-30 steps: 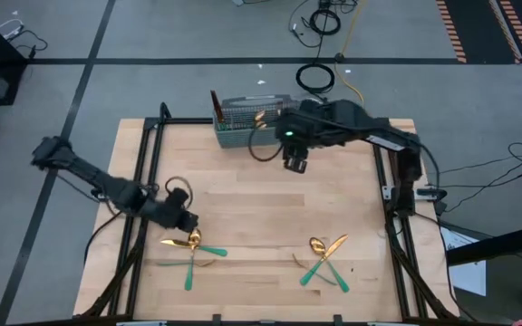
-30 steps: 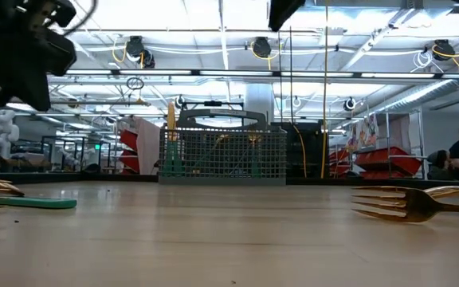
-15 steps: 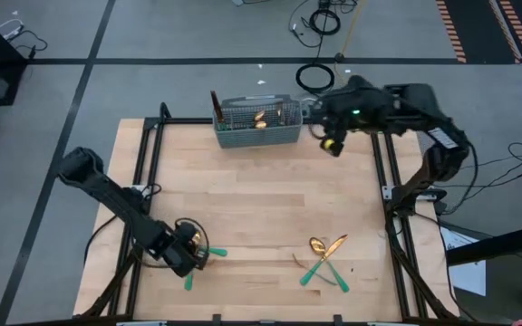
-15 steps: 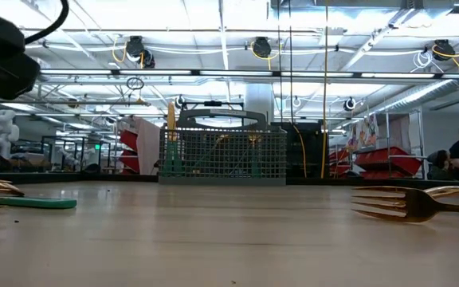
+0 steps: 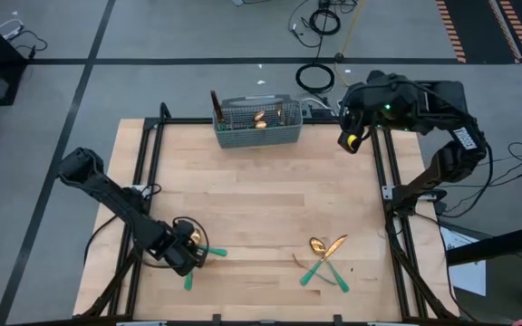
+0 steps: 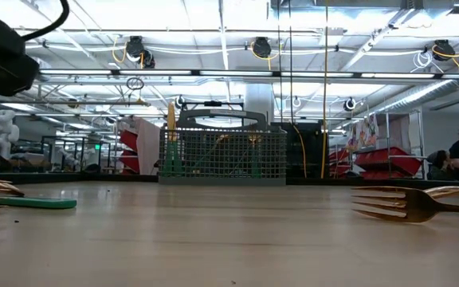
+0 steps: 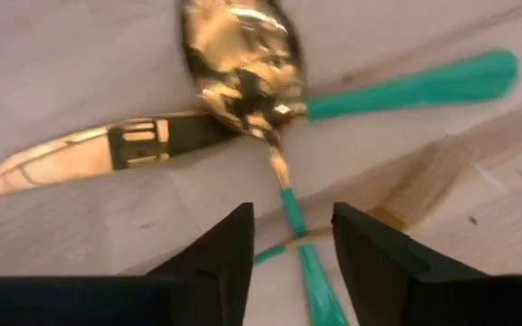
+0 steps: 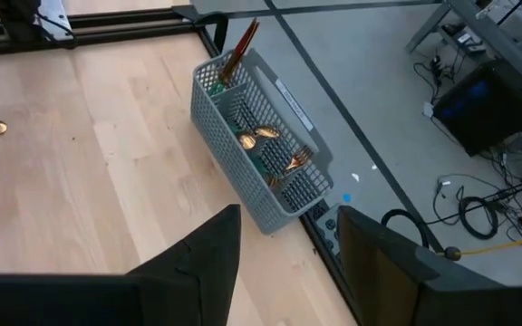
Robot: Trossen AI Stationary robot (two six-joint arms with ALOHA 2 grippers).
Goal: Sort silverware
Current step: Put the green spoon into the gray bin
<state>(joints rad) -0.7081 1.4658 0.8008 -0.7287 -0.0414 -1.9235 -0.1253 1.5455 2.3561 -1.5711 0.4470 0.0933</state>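
Left gripper [image 7: 290, 237] open, low over near-left silverware pile [image 5: 202, 254], far from basket [image 5: 257, 124]. Thin green handle [image 7: 290, 210] runs lengthwise into finger gap. Right gripper [image 8: 284, 249] open, empty, raised high to the right of basket.

Grey wire-mesh caddy [image 5: 258, 124] at the wooden table's [image 5: 261, 208] far edge.

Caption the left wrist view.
Open left gripper poised over crossed gold-headed, teal-handled silverware on wooden table.

Caddy [image 5: 257, 125] back-centre; silverware [image 5: 323, 259] front, on table [image 5: 261, 199].
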